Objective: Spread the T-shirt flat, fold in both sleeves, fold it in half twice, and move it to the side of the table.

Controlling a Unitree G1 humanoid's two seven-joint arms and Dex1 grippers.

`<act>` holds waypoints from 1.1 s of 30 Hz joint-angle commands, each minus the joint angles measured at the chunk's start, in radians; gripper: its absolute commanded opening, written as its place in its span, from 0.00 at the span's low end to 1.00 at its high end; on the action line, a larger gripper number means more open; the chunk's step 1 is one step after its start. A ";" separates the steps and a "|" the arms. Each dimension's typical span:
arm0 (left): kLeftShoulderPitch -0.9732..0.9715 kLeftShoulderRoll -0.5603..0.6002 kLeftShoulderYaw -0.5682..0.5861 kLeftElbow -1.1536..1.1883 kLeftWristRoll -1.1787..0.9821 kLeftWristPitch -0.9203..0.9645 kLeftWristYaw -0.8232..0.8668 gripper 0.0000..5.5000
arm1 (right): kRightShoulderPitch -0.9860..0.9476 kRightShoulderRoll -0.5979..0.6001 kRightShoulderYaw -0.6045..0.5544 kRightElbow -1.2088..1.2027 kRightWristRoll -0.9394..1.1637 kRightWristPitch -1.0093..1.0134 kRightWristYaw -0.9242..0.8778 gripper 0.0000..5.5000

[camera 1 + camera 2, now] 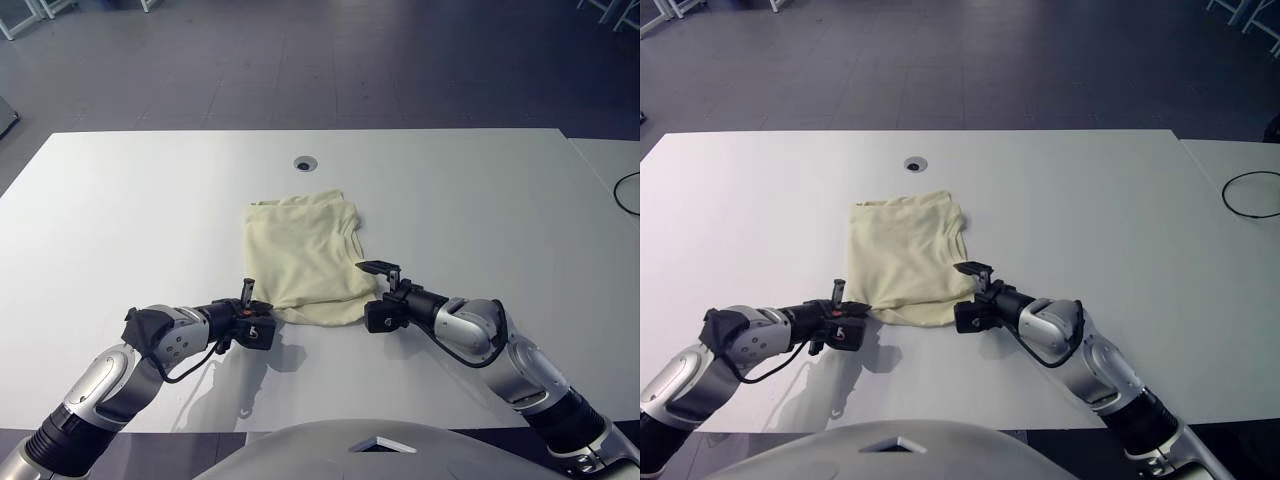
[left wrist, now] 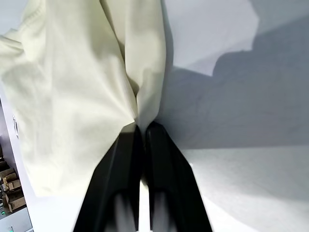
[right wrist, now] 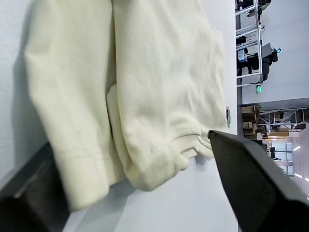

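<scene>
On the left, your left hand (image 2: pixel 143 130) sat low over the near part of the white tabletop (image 1: pixel 120 220), at the near-left corner of the T-shirt (image 1: pixel 300 255). Its two black fingers (image 2: pixel 166 164) were pressed almost together, and the left wrist view showed a fold of the pale yellow cloth pinched at their tips, so you had that corner in a tight grip.

The T-shirt lay in the middle of the tabletop, folded into a roughly square shape. Its sides ran from near to far, and its ribbed collar showed along the right edge. The far edge was a little rumpled, and the near edge ran between your two hands. Beyond the far edge, apart from the cloth, there was a round cable hole (image 1: pixel 304 163) in the tabletop.

To the right, your right hand (image 1: pixel 372 292) was at the shirt's near-right corner with its fingers spread wide. One finger (image 1: pixel 380 268) was raised above the cloth, and the other was down by the tabletop. The right wrist view showed the layered corner lying between them, and they had not closed on it.

Farther right, a black cable (image 1: pixel 1250 193) lay in a loop on the neighbouring table (image 1: pixel 1230 165).
</scene>
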 commanded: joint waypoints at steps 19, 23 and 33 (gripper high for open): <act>0.068 0.076 -0.036 -0.016 -0.047 -0.038 -0.098 0.00 | 0.034 -0.032 -0.012 0.052 -0.034 -0.026 0.036 0.11; 0.069 0.083 -0.037 -0.019 -0.057 -0.051 -0.106 0.00 | 0.036 -0.042 -0.018 0.035 -0.025 -0.034 0.056 0.00; 0.060 0.177 0.027 -0.114 -0.387 0.045 -0.314 0.00 | 0.044 -0.222 -0.159 -0.227 0.417 0.236 0.516 0.00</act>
